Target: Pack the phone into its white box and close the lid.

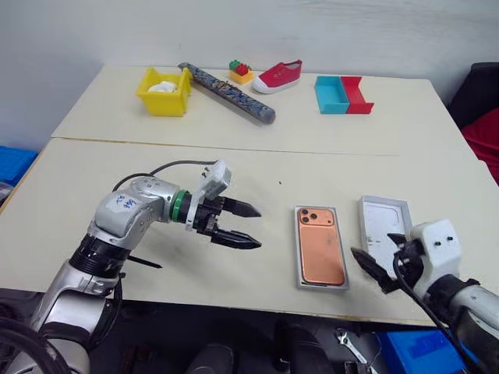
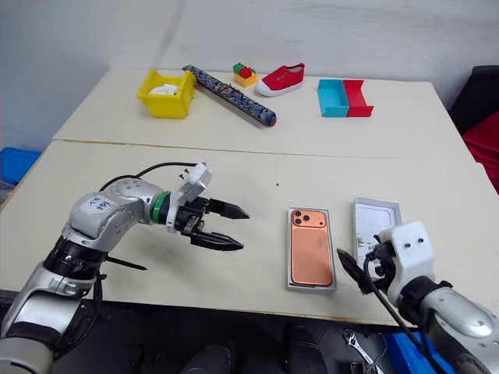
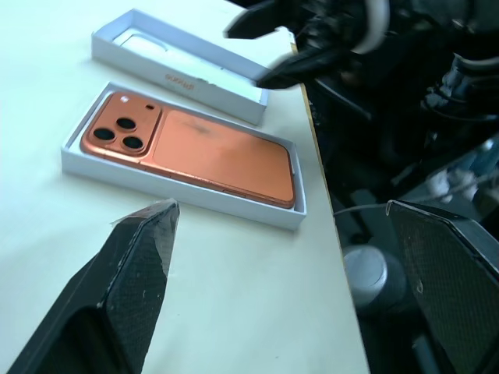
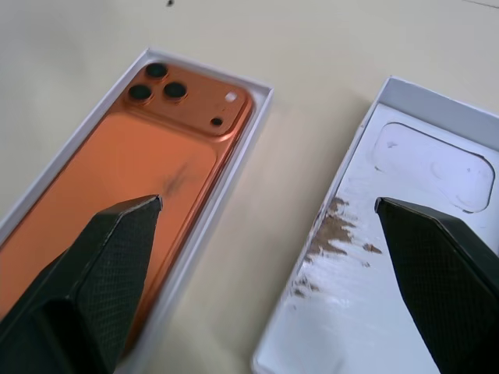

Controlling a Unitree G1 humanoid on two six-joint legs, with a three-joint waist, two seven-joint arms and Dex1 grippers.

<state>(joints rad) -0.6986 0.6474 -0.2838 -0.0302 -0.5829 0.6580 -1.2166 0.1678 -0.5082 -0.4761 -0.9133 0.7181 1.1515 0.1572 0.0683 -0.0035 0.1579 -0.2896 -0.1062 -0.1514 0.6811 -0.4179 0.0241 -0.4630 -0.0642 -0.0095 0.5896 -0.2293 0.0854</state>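
The orange-copper phone (image 1: 320,248) lies face down inside the white box (image 1: 299,257) near the table's front edge, camera block at the far end. The lid (image 1: 383,220) rests open side up just right of the box, with a camera outline and brown scuffs on its floor (image 4: 405,234). My left gripper (image 1: 257,227) hovers open to the left of the box, pointing toward it, nothing between its fingers (image 3: 132,280). My right gripper (image 1: 382,259) is open above the near ends of the box and lid, its fingers (image 4: 101,265) straddling the gap between the phone (image 4: 148,164) and the lid.
The far table holds a yellow bin (image 1: 164,91), a patterned tube (image 1: 228,93), toy bricks (image 1: 239,72), a red shoe (image 1: 278,75) and a blue and red tray pair (image 1: 343,94). A seam (image 1: 234,148) separates the two tables. The front edge (image 1: 312,300) runs close in front of the box.
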